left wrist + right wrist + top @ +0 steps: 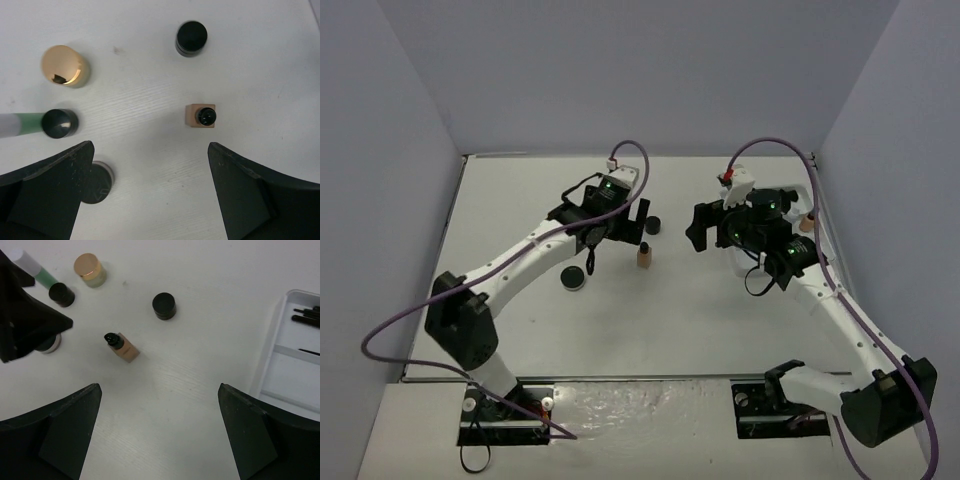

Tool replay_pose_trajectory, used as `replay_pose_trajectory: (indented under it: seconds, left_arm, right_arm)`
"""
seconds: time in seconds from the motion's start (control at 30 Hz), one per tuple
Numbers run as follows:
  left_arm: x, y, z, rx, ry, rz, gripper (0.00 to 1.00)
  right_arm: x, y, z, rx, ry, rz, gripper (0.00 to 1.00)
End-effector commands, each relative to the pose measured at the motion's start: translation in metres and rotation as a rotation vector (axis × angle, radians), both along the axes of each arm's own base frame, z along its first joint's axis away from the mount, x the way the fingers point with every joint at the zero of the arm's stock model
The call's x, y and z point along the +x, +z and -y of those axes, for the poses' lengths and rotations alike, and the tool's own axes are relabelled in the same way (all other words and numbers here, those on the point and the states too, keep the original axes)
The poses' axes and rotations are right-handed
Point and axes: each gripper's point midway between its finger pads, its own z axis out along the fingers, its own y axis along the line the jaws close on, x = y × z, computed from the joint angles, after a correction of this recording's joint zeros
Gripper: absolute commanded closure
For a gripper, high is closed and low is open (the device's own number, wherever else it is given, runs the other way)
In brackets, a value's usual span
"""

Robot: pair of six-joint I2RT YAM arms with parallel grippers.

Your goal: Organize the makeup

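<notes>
With brushes already in the tray, the tan bottle, black jar, gold-lidded jar and green bottle sit loose on the worktop, so the left tool hangs spread and empty, probably lining up on the tan bottle, the right tool likewise spread.

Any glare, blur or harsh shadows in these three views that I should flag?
Top external: even, soft light with faint shadows. Left wrist: the shiny gold jar lid shows a small reflection, and the left pincer's fingers are dark and soft-edged. Right wrist: the tan bottle is sharp and barely shadowed.
</notes>
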Motion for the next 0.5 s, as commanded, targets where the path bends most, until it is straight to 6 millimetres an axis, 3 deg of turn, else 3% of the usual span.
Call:
replay_pose_trajectory:
  seconds: [0.0,0.07,0.1,0.17,0.23,0.33,0.47]
  left_arm:
    - [-0.011,0.075,-0.071,-0.084,0.214,0.193,0.03]
    - [-0.022,0.091,-0.099,-0.110,0.267,0.235,0.03]
    - [-0.025,0.079,-0.102,-0.092,0.269,0.215,0.03]
    - [-0.049,0.089,-0.135,-0.099,0.300,0.270,0.03]
    - [-0.068,0.085,-0.160,-0.071,0.330,0.299,0.03]
    - [-0.092,0.078,-0.185,-0.034,0.354,0.317,0.03]
    - [-0.123,0.068,-0.221,-0.003,0.436,0.351,0.03]
  right_arm:
    - [0.011,0.010,-0.044,-0.072,0.156,0.083,0.00]
    - [0.011,-0.001,-0.060,-0.110,0.204,0.072,0.00]
    - [0.011,-0.009,-0.066,-0.119,0.220,0.053,0.00]
    - [0.016,-0.021,-0.082,-0.156,0.255,0.042,0.00]
    - [0.018,-0.036,-0.094,-0.181,0.303,0.024,0.01]
    - [0.021,-0.043,-0.113,-0.204,0.365,0.029,0.02]
    - [0.029,-0.072,-0.132,-0.256,0.428,-0.003,0.07]
